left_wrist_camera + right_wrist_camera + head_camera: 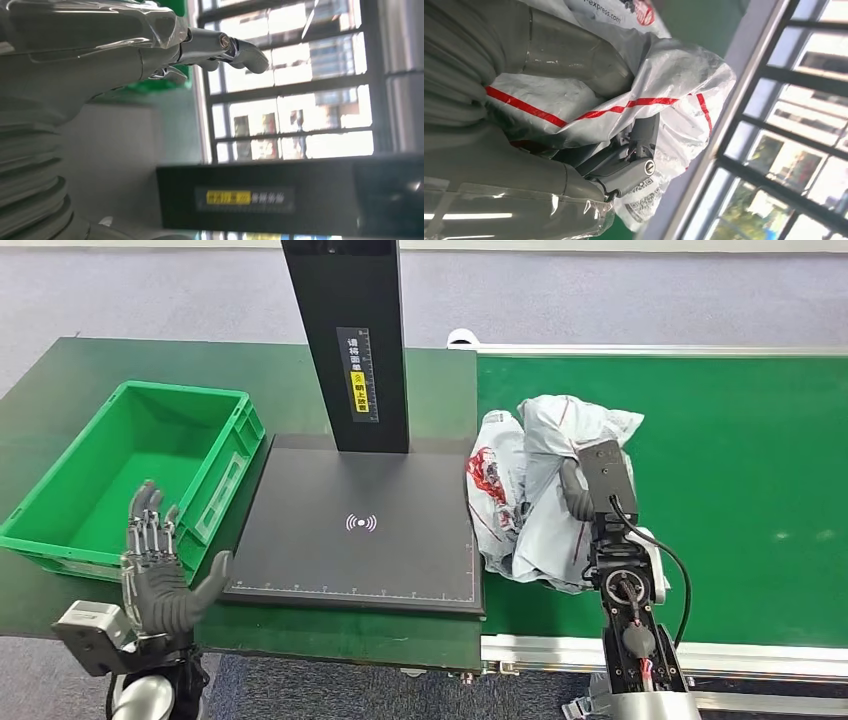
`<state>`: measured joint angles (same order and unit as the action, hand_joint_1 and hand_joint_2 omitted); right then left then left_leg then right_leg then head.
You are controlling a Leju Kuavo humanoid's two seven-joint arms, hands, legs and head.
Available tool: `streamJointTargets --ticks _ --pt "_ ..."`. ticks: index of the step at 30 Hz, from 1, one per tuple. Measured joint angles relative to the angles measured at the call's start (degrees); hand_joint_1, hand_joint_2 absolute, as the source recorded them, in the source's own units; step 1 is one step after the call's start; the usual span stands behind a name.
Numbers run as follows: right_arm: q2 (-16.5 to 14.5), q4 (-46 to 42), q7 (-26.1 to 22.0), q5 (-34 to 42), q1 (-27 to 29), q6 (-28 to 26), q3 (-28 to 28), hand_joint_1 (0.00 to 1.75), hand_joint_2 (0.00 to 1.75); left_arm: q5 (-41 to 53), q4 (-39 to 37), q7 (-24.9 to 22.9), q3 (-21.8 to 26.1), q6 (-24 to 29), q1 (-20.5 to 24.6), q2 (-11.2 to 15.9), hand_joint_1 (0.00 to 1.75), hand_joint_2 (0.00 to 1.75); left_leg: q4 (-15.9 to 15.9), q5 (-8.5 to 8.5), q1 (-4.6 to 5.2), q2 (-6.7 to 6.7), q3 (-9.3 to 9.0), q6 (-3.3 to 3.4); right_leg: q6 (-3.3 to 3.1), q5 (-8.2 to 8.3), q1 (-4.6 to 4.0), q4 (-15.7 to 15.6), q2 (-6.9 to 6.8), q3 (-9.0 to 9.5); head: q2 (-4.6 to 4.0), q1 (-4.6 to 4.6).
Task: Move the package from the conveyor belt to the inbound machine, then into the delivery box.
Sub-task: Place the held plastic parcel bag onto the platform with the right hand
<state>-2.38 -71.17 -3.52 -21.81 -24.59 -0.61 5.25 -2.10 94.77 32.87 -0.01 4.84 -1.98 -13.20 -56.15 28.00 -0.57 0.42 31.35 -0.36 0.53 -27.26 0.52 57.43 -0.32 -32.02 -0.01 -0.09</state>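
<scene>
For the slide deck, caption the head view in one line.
Right hand grips a white plastic mailer package on the green conveyor belt, beside the black inbound machine; left hand open near the green box.

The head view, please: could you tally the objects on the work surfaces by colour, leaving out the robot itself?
Green: 1, the crate
Black: 1, the scanner platform with its post
White with red print: 2, the packages, one gripped by the right hand on the conveyor belt, the other beside it
Total: 4
</scene>
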Motion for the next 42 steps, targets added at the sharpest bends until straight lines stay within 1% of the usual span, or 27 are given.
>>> streamJointTargets --ticks 3,5,10,14,24,30,34,42 --pt "-0.9 -0.3 0.0 1.0 -0.8 2.0 2.9 1.75 1.75 0.1 1.4 0.4 1.4 0.5 0.0 0.0 0.0 1.75 0.0 -0.09 0.0 -0.01 0.0 -0.01 -0.06 0.05 0.0 0.0 0.0 0.03 0.01 0.0" --pt "-1.9 1.1 0.1 1.9 -2.3 3.4 4.9 1.75 1.75 0.1 1.8 0.5 2.1 0.9 0.1 0.1 0.0 1.75 0.0 -0.14 0.0 0.0 -0.01 -0.03 -0.09 0.09 0.0 0.0 0.0 0.02 0.01 0.0" --pt "-4.8 8.7 -0.1 3.8 -7.3 5.2 9.6 1.75 1.75 0.0 2.2 0.5 2.8 1.4 0.8 0.1 0.0 1.75 0.0 -0.2 -0.02 -0.03 -0.03 -0.06 -0.1 0.1 -0.02 0.0 -0.05 0.02 0.01 0.0" --pt "-6.7 14.2 -0.8 4.7 -9.6 6.0 11.8 1.75 1.75 0.0 2.2 0.5 3.1 1.5 1.0 0.1 0.0 1.75 0.0 -0.2 -0.02 -0.04 -0.01 -0.06 -0.1 0.1 -0.02 0.0 -0.06 0.02 0.01 0.0" --pt "-10.8 22.9 -1.0 5.1 -13.0 7.6 14.8 1.75 1.75 0.0 2.2 0.0 3.6 2.3 1.9 0.2 0.0 1.75 0.0 -0.2 -0.02 -0.03 -0.01 -0.06 -0.11 0.1 -0.02 0.0 -0.05 0.01 0.01 0.01" --pt "-13.3 27.5 -3.1 5.9 -15.7 8.3 16.7 1.75 1.75 0.0 2.2 -0.2 4.1 2.9 1.9 0.3 0.0 1.75 0.0 -0.2 -0.02 -0.04 -0.01 -0.07 -0.11 0.11 -0.03 0.0 -0.05 0.0 0.0 0.02" --pt "-14.5 28.2 -3.7 6.2 -16.8 8.2 17.9 1.75 1.75 0.0 2.2 -0.2 4.5 3.4 1.6 0.3 0.0 1.75 0.0 -0.2 -0.03 -0.05 -0.01 -0.07 -0.11 0.1 -0.03 0.0 -0.05 0.0 0.0 0.02" --pt "-15.2 26.8 -2.7 7.1 -18.1 8.3 19.0 1.75 1.75 0.0 2.2 -0.1 5.3 3.5 1.2 0.3 0.0 1.75 0.0 -0.2 -0.02 -0.05 -0.01 -0.07 -0.11 0.11 -0.02 0.0 -0.05 0.0 0.0 0.02"
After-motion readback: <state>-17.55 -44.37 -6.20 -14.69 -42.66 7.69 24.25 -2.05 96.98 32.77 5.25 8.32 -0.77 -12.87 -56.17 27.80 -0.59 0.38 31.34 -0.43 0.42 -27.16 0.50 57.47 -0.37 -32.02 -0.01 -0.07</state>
